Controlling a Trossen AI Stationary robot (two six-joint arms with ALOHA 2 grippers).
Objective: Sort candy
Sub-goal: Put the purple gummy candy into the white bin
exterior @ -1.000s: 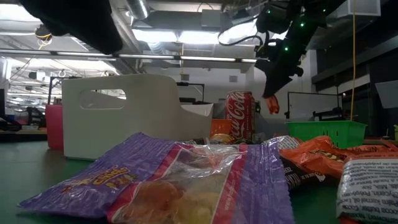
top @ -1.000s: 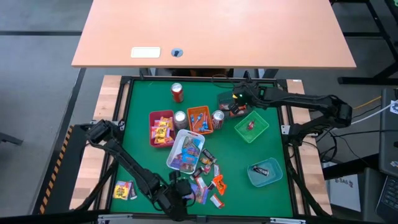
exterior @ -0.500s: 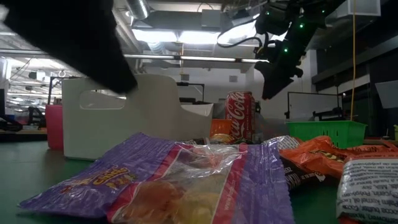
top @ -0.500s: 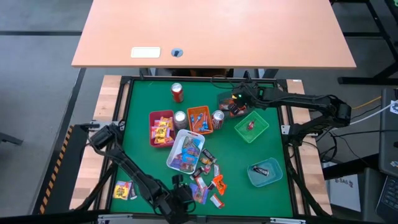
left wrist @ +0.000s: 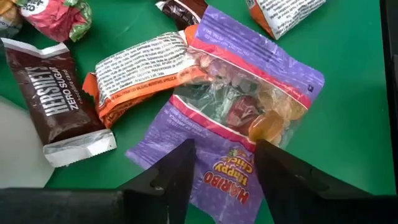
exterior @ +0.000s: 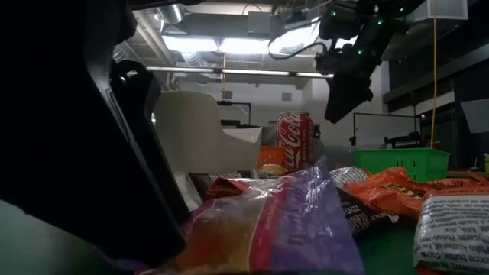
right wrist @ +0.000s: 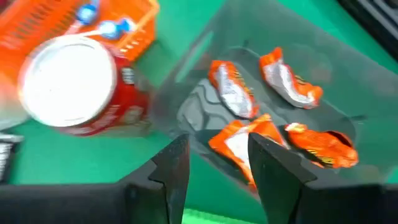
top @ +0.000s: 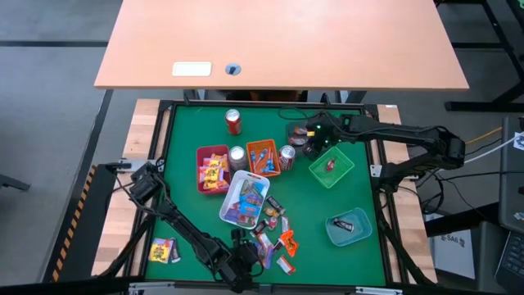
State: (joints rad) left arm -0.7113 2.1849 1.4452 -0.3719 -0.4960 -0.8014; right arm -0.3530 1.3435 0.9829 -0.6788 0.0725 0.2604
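The candy lies in a loose pile [top: 270, 233] near the table's front edge. My left gripper [left wrist: 221, 177] is low over it, open, on a purple Haribo bag [left wrist: 249, 118]; in the low view the bag [exterior: 290, 221] is bunched up beside the dark finger. At the far right, my right gripper [right wrist: 217, 171] hangs open above a dark tray [top: 296, 129]. Several orange-wrapped sweets [right wrist: 233, 93] lie on the tray's floor. Nothing is between the right fingers. My left gripper comes down from above onto the purple bag's printed end [left wrist: 217, 163]. One open finger [left wrist: 168, 180] stands at each side of that end. The bag's other end [exterior: 306, 187] is raised off the table. Whether the fingers are pinching it, I cannot tell.
A red soda can [top: 233, 121] stands at the back, with two silver-topped cans [top: 237, 156] beside the orange tray [top: 264, 156]. Red [top: 211, 170], white [top: 244, 199], green [top: 331, 168] and teal [top: 348, 227] trays stand mid-table. A Hershey's bar [left wrist: 59, 106] lies next to the bag.
My right gripper has opened and let go of an orange sweet over the dark tray, then shifted slightly toward the front edge. My left gripper has come down onto the purple bag, which has bunched up from lying flat, one end rising.
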